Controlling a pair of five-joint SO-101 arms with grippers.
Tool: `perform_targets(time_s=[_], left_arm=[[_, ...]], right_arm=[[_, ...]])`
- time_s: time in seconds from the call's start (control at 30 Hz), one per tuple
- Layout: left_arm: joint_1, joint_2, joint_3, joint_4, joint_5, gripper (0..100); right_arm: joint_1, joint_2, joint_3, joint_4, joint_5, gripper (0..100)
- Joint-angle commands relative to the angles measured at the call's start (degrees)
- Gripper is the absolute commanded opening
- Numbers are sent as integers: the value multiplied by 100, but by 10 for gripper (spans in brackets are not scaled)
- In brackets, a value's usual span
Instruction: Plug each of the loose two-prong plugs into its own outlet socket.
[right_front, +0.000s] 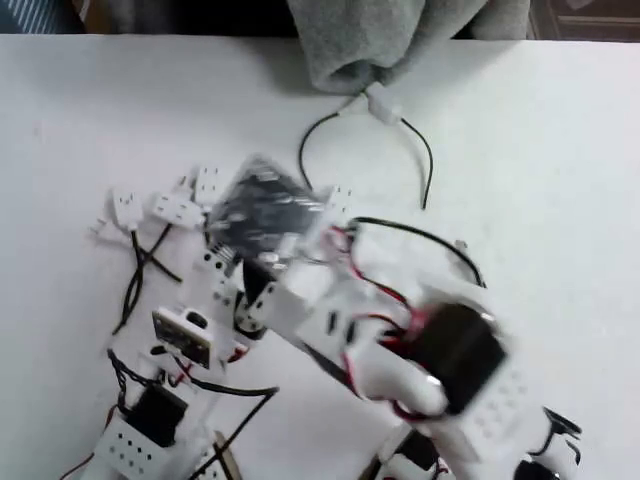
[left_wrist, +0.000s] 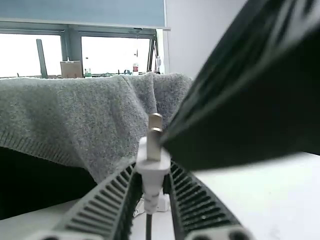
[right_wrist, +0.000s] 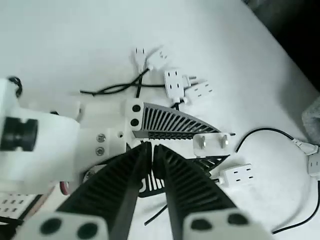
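The left gripper (left_wrist: 151, 180) is clamped on the body of a white two-prong plug (left_wrist: 154, 155), with the prongs standing clear beyond the fingertips. In the high view it sits near the middle of the table (right_front: 560, 150), a little toward 8 o'clock. The right gripper (right_wrist: 151, 146) hangs just above it, jaws drawn together on nothing. That crowding is the main hazard. In the left wrist view the dark bulk of the other arm lies just beside the prongs, so a move by either arm could knock the plug askew in its grip or strip it out. The outlet sockets (right_front: 175, 210) lie loose in a cluster at about 9 to 10 o'clock, with a lone socket (right_front: 340, 200) just toward 12 o'clock of centre. Nothing pins them, so prongs arriving off-line would likely shove a socket along rather than seat. Black cords (right_front: 135, 275) trail from the cluster toward 6 o'clock and could snag a finger or drag a neighbouring socket. The plug's own cord, hanging beneath the fingers, may also tug it out of line.
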Motion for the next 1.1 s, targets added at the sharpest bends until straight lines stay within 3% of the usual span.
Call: perform_targets(time_s=[0.0, 0.53, 1.07], left_arm=[[-4, -66, -18, 9, 9, 23], [-4, -66, -18, 9, 9, 23], [-233, -66, -18, 9, 44, 23]], right_arm=[[-40, -101, 765, -813, 440, 18], [1807, -84, 1512, -2062, 1688, 18], [1877, -145, 1354, -2079, 1873, 18]])
